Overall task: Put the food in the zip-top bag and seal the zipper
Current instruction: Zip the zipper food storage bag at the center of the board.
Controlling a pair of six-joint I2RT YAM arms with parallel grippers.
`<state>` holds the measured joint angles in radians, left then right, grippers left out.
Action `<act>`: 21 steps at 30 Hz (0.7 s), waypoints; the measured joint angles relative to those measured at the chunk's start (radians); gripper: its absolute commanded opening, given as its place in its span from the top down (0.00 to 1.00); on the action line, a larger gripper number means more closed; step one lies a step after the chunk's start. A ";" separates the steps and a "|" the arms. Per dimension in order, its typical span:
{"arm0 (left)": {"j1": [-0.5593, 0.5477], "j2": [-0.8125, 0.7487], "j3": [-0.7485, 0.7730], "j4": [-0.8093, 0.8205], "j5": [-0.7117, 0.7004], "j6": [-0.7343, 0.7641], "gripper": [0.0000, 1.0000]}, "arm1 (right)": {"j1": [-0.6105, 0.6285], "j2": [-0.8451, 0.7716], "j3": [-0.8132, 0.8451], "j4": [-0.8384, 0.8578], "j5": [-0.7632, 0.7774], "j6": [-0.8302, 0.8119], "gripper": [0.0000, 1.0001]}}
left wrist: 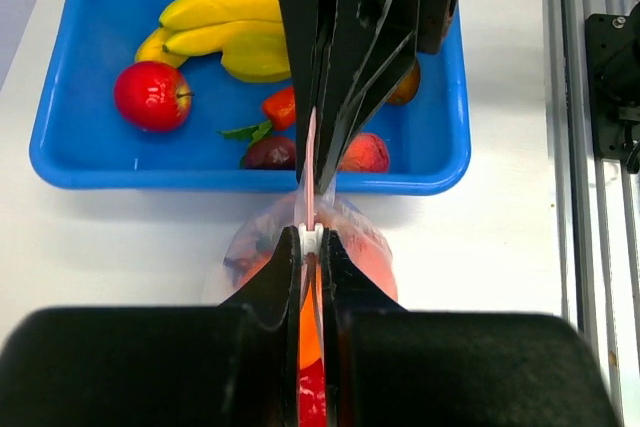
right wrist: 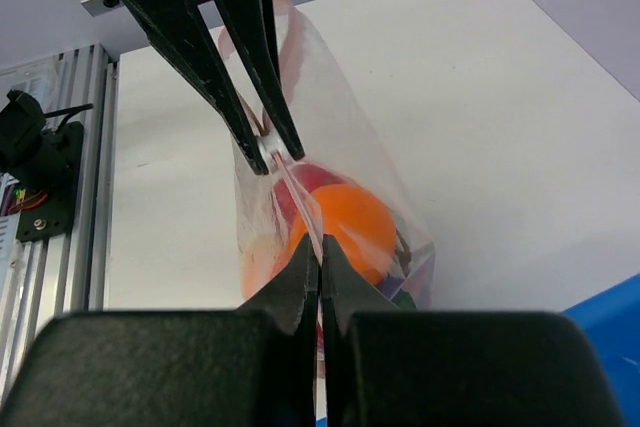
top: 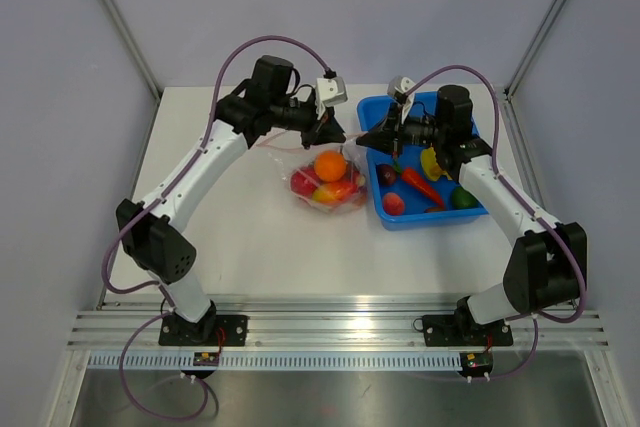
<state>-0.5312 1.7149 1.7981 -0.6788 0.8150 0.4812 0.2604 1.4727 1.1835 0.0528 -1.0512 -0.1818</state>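
Left gripper point(left wrist: 311, 239): we see fingers pinching the zipper point(left wrist: 311, 162).
Right gripper point(right wrist: 320, 252): likewise pinches it.
Zip-top bag point(top: 325, 187): we see food point(top: 330, 165) inside.
Blue tray point(top: 440, 219): more food.

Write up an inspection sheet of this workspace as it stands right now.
Surface: white table.
Job's things: zip-top bag holds an orange and red pieces; banana, apple and other food lie in the blue tray.
Clutter: nothing seen.
Grippers: left tool and right tool both shut on the zipper, side by side.
Cables: purple cables arch over both arms.
Surroundings: grey walls; aluminium rail along the near edge.
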 measured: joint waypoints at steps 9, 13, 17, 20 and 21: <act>0.061 -0.062 -0.087 -0.006 -0.007 0.000 1.00 | -0.028 -0.024 -0.049 0.115 0.054 0.074 1.00; 0.113 -0.087 -0.121 -0.010 -0.008 -0.004 1.00 | -0.043 -0.024 -0.050 0.139 0.068 0.090 1.00; 0.171 -0.118 -0.156 -0.028 -0.007 -0.008 1.00 | -0.048 -0.024 -0.050 0.153 0.076 0.101 1.00; 0.218 -0.143 -0.190 -0.038 -0.008 -0.011 1.00 | -0.050 -0.024 -0.050 0.167 0.089 0.109 1.00; 0.231 -0.152 -0.202 -0.041 -0.009 -0.011 1.00 | -0.051 -0.024 -0.050 0.170 0.093 0.113 1.00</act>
<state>-0.3000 1.5631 1.5959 -0.7197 0.8062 0.4698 0.2092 1.4487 1.1339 0.2230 -0.9581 -0.0692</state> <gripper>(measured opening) 0.042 0.011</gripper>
